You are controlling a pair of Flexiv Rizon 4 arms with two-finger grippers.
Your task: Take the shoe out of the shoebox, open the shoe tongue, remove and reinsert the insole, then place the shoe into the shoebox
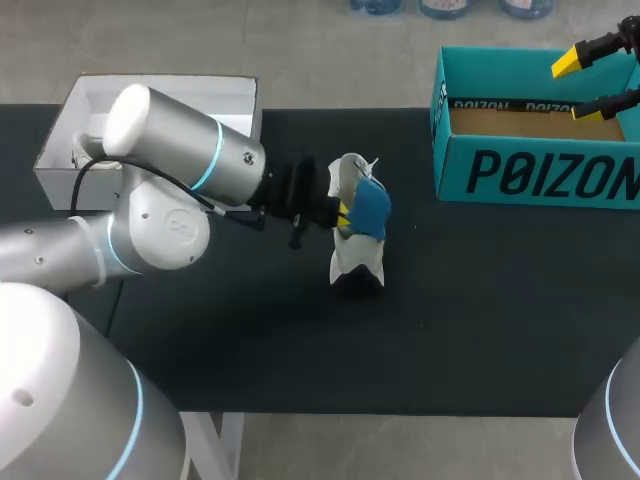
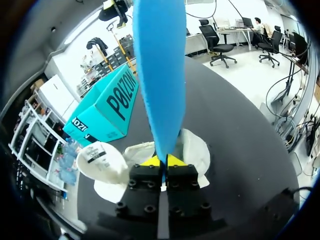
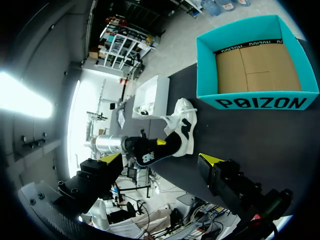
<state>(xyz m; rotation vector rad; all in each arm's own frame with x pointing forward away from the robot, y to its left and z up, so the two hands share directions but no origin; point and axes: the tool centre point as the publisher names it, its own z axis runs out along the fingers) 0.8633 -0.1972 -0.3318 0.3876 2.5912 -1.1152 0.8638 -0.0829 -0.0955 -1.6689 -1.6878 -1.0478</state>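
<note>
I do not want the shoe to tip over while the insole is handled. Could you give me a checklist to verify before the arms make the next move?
1. Left gripper shut on the blue insole: ok.
2. Shoe out of the shoebox, resting on the table: ok.
3. Shoebox open, with nothing inside: ok.
4. Right gripper steadying the shoe: not ok. It is open above the shoebox, apart from the shoe.
5. Insole fully out of the shoe: cannot tell.
</note>
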